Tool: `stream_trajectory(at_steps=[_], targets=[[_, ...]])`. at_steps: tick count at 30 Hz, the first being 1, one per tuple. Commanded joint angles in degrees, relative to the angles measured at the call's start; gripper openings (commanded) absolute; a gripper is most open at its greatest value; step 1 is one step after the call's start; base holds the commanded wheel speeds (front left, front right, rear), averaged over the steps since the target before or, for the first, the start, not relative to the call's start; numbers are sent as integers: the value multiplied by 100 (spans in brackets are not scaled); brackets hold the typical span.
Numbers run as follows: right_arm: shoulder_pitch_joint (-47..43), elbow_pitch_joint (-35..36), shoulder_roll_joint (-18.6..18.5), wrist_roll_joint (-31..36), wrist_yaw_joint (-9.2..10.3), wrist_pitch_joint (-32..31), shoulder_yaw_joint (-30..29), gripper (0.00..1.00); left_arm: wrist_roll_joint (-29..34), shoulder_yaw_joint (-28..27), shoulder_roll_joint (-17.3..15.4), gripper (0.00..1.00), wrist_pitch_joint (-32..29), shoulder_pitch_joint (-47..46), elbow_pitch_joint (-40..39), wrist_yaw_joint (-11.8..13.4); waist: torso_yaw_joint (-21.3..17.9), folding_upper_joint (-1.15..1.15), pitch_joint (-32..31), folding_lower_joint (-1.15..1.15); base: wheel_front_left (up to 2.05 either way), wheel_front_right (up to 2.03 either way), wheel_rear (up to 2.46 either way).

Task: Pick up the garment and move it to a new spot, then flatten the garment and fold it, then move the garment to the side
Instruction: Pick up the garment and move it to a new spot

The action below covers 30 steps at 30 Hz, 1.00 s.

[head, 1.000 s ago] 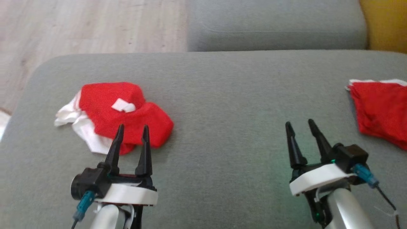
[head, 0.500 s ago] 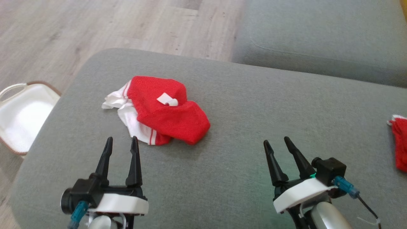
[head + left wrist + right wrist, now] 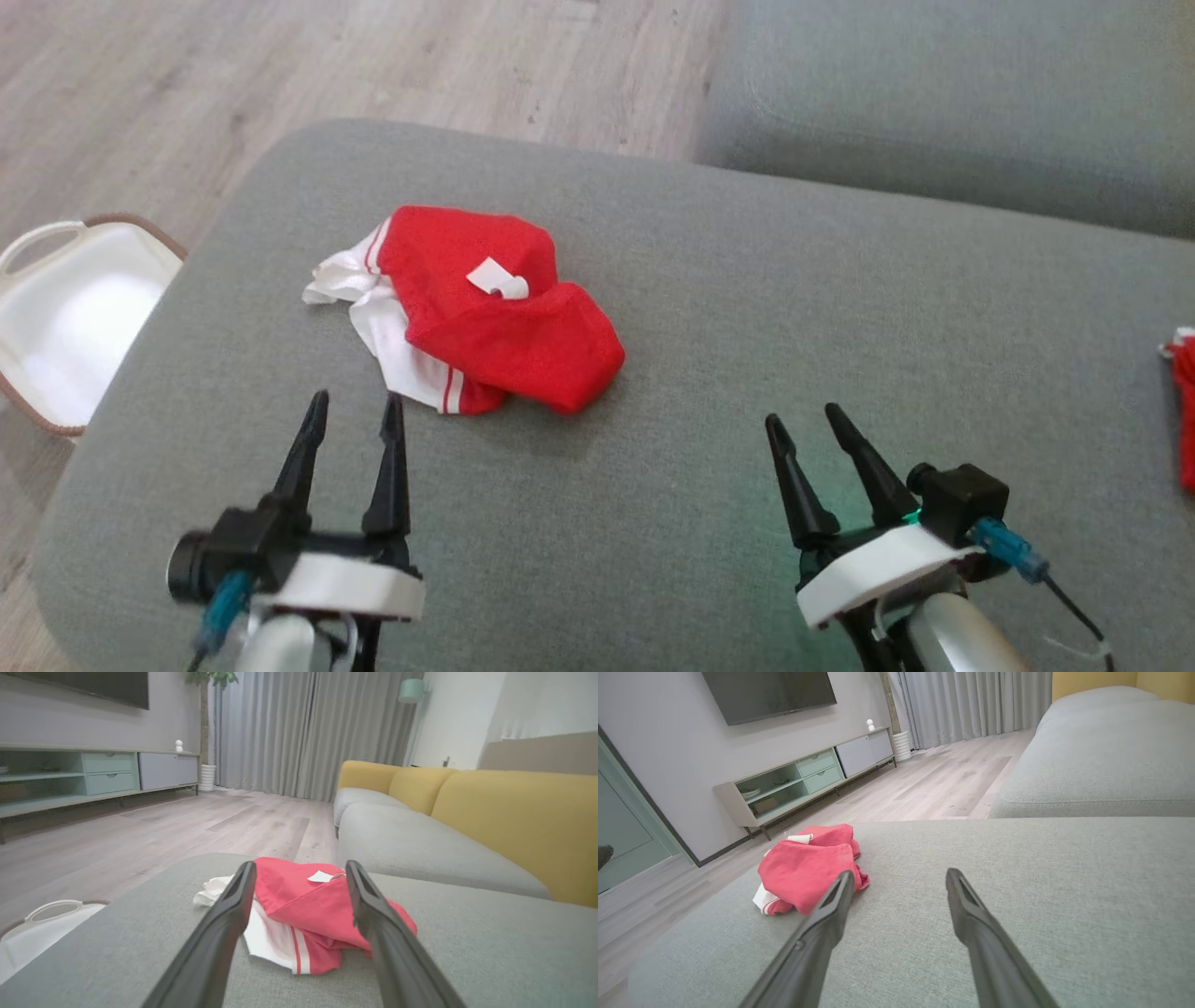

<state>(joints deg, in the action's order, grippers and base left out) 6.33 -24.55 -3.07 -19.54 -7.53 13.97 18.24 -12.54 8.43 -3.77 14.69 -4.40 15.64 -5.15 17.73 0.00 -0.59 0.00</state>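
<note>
Garment (image 3: 504, 327) crumpled on grey cushion (image 3: 747, 327); white basket (image 3: 65, 327) on floor just beside

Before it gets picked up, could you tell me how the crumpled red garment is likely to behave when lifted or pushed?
The garment lies in soft folds, so it will probably hang limp and unfurl. It looks thin, likely light. Pushed on the textured cushion, it should bunch, not slide.

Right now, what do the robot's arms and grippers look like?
The left gripper and right gripper each have two long, tapering black fingers, a white collar and a silver forearm. A teal connector plugs into each wrist's black camera block; a green light glows on the right.
</note>
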Motion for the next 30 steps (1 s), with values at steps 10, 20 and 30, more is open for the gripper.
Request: stream_trajectory(at_steps=[10,20,30], targets=[[598,387,19,309,4,5,-195,100,-677,1702,-1227,100,-1348,-2260,467,-231,-467,0,921,0,0,0,0],[877,506,19,317,4,35,-236,100,-1844,3153,-2250,100,-2019,-3542,1292,-233,-964,0,1482,0,0,0,0],[981,449,19,326,4,71,-288,100,-2326,3674,-2314,0,-1691,-3899,1828,-233,-1152,0,1525,0,0,0,0]])
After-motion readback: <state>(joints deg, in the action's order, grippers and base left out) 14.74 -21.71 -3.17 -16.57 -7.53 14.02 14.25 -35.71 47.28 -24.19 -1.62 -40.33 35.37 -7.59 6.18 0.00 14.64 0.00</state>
